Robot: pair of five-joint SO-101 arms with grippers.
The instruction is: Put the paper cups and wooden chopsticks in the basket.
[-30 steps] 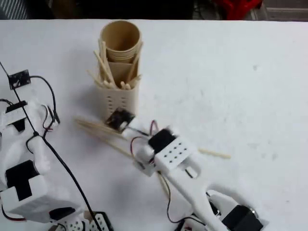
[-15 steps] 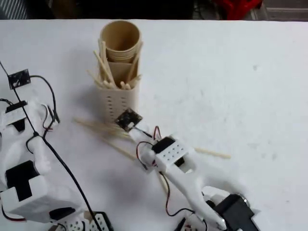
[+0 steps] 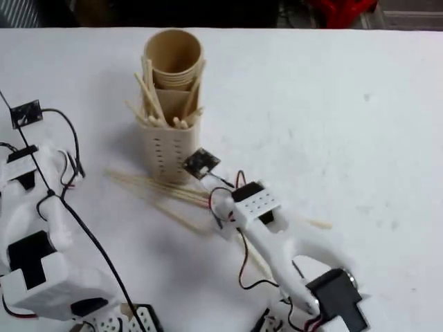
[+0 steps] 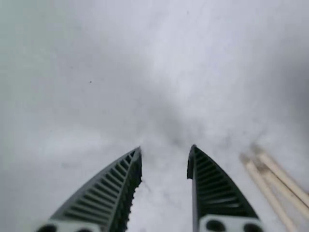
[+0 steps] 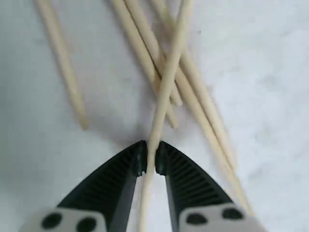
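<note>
A cream perforated basket (image 3: 171, 148) stands at the back of the table with stacked paper cups (image 3: 173, 54) and several wooden chopsticks (image 3: 149, 97) upright in it. More loose chopsticks (image 3: 160, 193) lie fanned on the table in front of it. My right gripper (image 5: 150, 157) is shut on one chopstick (image 5: 165, 92) that crosses several others (image 5: 195, 84). In the high view the right arm (image 3: 253, 207) covers this spot. My left gripper (image 4: 164, 159) stands open just above bare table, with chopstick ends (image 4: 271, 182) beside it.
The left arm (image 3: 31, 242) and its black cables (image 3: 69, 200) take up the table's left edge. Another chopstick (image 3: 320, 224) pokes out from under the right arm. The white table (image 3: 346, 117) stretches to the right and the back.
The right arm has swung to the right, closer to the basket's front right corner. The loose chopsticks on the table have shifted slightly. The left arm has stayed still.
</note>
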